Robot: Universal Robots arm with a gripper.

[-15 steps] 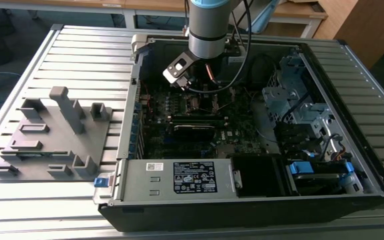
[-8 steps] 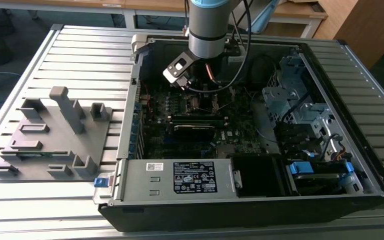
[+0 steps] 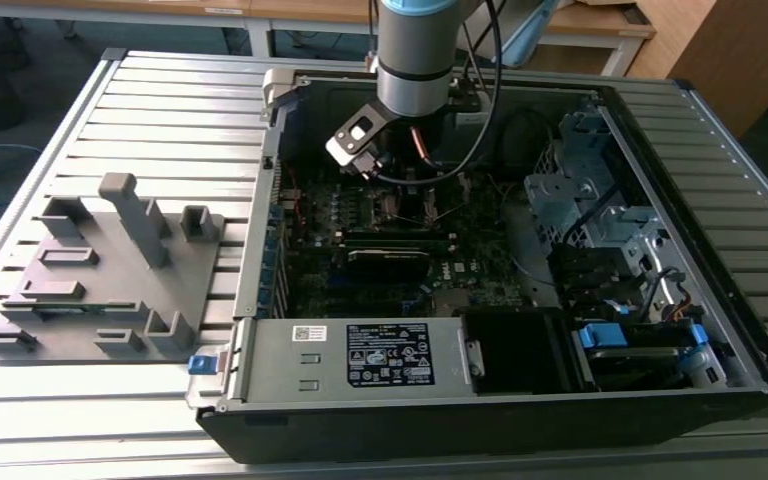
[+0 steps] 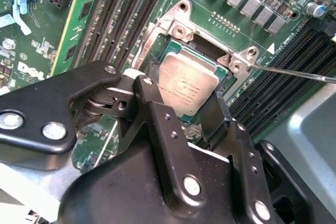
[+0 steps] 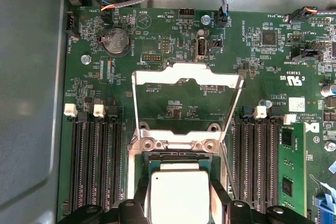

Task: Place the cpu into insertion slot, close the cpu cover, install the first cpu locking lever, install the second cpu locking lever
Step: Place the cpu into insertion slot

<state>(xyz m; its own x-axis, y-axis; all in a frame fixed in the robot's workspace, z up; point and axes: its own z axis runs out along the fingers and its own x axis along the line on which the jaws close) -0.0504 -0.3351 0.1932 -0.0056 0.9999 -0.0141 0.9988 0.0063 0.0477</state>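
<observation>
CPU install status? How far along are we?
Done: nothing clearly finished. In hand: the cpu lies in the insertion slot with the gripper right at it; whether it is fully seated, can't tell. Left: the cpu cover stands open and a thin lever juts out free, so cover and both levers remain.

Ribbed metal worktable (image 3: 77,430); wooden desks (image 3: 304,8) behind; wooden cabinet (image 3: 738,50) at exterior view's right; dark floor (image 3: 24,40).

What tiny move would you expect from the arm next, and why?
Probably loosen the grip and lift straight up: the gripper clasps the chip by two edges, the chip looks settled flat in its socket, and the cover stands swung open.
</observation>
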